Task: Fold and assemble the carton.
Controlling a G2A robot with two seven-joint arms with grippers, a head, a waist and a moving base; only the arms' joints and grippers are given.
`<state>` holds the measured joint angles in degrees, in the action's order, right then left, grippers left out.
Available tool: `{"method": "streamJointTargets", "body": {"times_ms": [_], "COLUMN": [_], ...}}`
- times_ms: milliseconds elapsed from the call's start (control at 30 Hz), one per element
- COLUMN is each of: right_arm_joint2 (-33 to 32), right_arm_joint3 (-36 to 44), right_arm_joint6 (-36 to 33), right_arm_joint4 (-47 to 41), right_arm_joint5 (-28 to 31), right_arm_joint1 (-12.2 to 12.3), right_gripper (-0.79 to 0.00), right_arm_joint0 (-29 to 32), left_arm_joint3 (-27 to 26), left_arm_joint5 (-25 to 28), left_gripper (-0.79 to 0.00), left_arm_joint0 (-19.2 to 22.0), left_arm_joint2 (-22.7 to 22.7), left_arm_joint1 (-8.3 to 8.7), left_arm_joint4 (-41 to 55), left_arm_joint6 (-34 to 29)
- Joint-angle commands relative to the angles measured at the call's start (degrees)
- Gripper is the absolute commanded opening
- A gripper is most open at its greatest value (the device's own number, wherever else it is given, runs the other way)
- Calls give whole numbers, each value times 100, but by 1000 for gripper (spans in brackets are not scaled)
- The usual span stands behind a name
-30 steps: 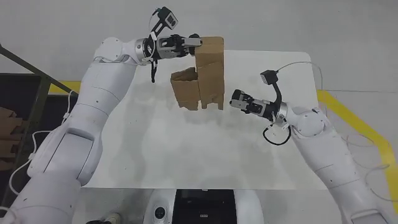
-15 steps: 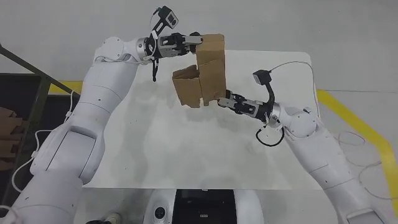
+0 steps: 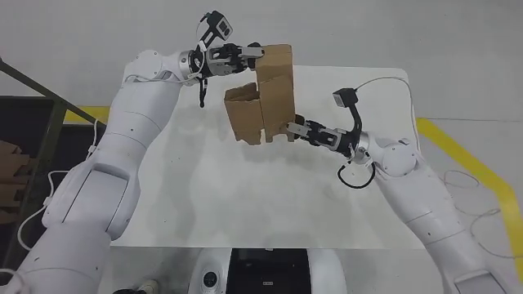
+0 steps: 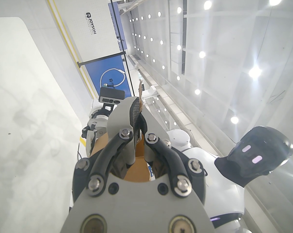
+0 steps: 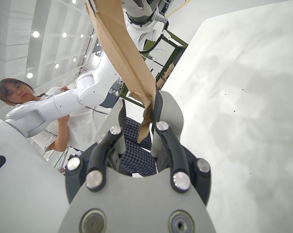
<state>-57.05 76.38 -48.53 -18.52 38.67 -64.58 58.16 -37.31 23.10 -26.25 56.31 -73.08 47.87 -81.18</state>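
- The carton hangs upright over the far edge of the surface, about midway along it. I cannot tell whether its lower flaps touch the surface.
- The left end effector is pressed together on the carton's top far edge and carries it by a thin pinch of board.
- The right end effector is spread around a ragged lower corner flap. One finger touches the board and the other stands apart.
- Risk: the flap is bent and frayed, so closing on it could crease it off its fold line or let it slide out.
- Risk: if the two arms pull against each other, the board could tear at that corner or slip from the top pinch, and the carton would then drop or swing.
- Container: the carton is a partly opened sleeve with loose flaps, and whether anything lies inside cannot be told.
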Motion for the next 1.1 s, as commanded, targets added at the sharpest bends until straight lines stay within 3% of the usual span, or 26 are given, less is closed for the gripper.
{"method": "streamJointTargets", "body": {"times_ms": [0,133,200,233,267,300,333,667,867,1067], "right_arm_joint2": [10,11,3,-6,-13,-16,-25,-187,-503,-843], "right_arm_joint3": [-33,-112,-143,-161,-173,-181,-193,-305,-245,149], "right_arm_joint6": [-49,-146,-194,-226,-251,-273,-297,-510,-83,351], "right_arm_joint4": [-83,-222,-300,-353,-388,-418,-463,-840,-572,-877], "right_arm_joint5": [-18,-40,-46,-47,-42,-45,-46,-300,-856,-1866], "right_arm_joint1": [-7,-20,-24,-26,-27,-28,-29,-11,57,111], "right_gripper": [-674,-699,-782,-785,-785,-785,-785,-785,-785,-785], "right_arm_joint0": [-16,-61,-74,-81,-82,-81,-81,-57,39,289], "left_arm_joint3": [27,79,104,119,121,122,121,31,-161,-411], "left_arm_joint5": [-9,-30,-82,-101,-99,-98,-102,59,297,419], "left_gripper": [-785,-785,-785,-785,-628,-403,0,0,0,0], "left_arm_joint0": [4,14,28,42,45,45,48,16,-188,-477], "left_arm_joint2": [-2,-2,-15,-11,-8,-6,-7,272,540,595], "left_arm_joint1": [-11,-35,-46,-53,-59,-62,-65,19,185,265], "left_arm_joint4": [-19,-51,-88,-92,-98,-104,-124,-233,-611,-982], "left_arm_joint6": [-9,-30,-82,-101,-99,-98,-102,59,297,451]}}
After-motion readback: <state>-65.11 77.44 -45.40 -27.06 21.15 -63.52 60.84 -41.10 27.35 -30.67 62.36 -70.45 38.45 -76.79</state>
